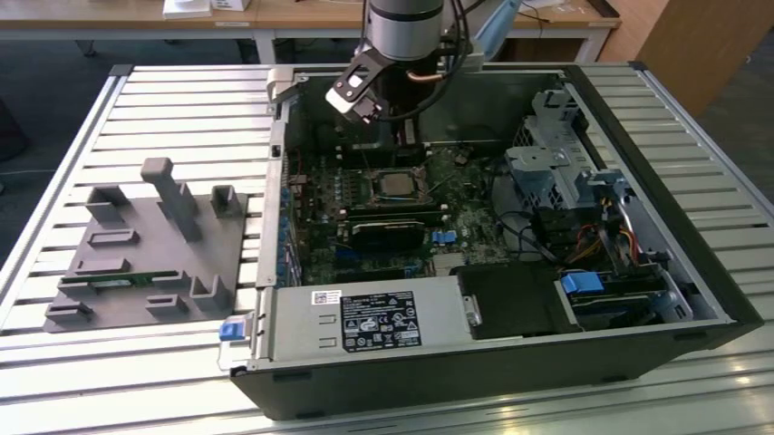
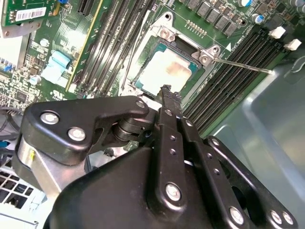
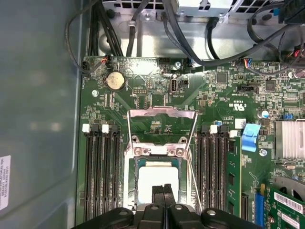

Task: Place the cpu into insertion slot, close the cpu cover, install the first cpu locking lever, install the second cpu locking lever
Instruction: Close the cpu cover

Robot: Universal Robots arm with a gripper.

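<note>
The cpu (image 3: 157, 180) lies flat in the insertion slot (image 3: 132, 171), silver face up. The cpu cover (image 3: 162, 113) is swung open past one edge of the slot, with green board showing through its cut-out. A thin locking lever (image 2: 243, 66) juts free from a corner of the slot. In the exterior view the gripper (image 1: 362, 107) hangs at about 12 o'clock from the cpu, raised clear of the board and touching nothing. Its fingers (image 3: 158, 194) are clenched together with nothing between them. The open computer case (image 1: 677, 272) lies on the slatted table (image 1: 181, 91), and a grey fixture (image 1: 145, 245) sits at its 9 o'clock.
</note>
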